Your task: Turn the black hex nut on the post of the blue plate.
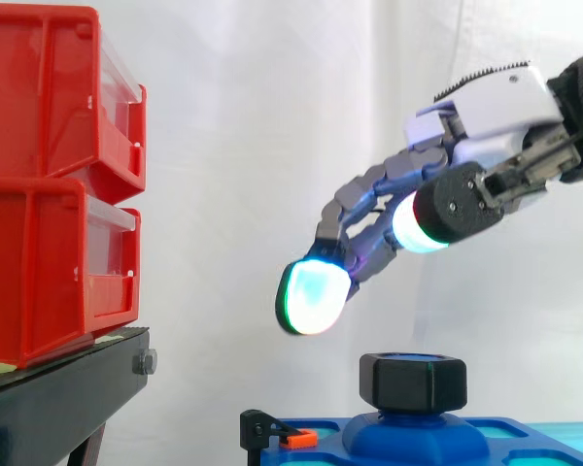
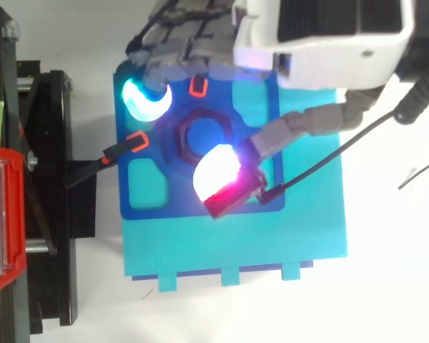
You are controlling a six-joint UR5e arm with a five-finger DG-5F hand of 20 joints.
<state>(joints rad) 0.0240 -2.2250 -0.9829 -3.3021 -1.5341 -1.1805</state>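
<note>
Hand: the hand [image 1: 491, 112] comes in from the upper right and hangs above the black hex nut [image 1: 413, 381] with air between them. Its fingers are relaxed and spread and hold nothing.
Fingertips: a thick rounded pad [image 1: 314, 296] glows cyan with a green rim, and the thumb pad [image 2: 218, 173] glows white to magenta. From above they stand on opposite sides of the nut.
Nut: six-sided and matt black, it sits upright on the post at the middle of the blue plate [image 2: 151, 204]. A blue round shows in its bore from above.
Plate: smooth blue plastic, domed up round the post, with shallow rounded pockets that show a paler teal floor. The hand covers its far edge from above.
Base: a lighter teal slab [image 2: 236, 246] lies under the plate, with small tabs along one edge.
Clips: small orange tabs [image 2: 137, 141] sit at the plate's rim, one on a black bracket.
Bins: two red bins [image 1: 49, 175] are stacked on the black stand [image 1: 68, 388], well apart from the plate. They have clear front panels, and what they hold cannot be made out.
Backdrop: white curtain [image 1: 272, 116], softly creased.
</note>
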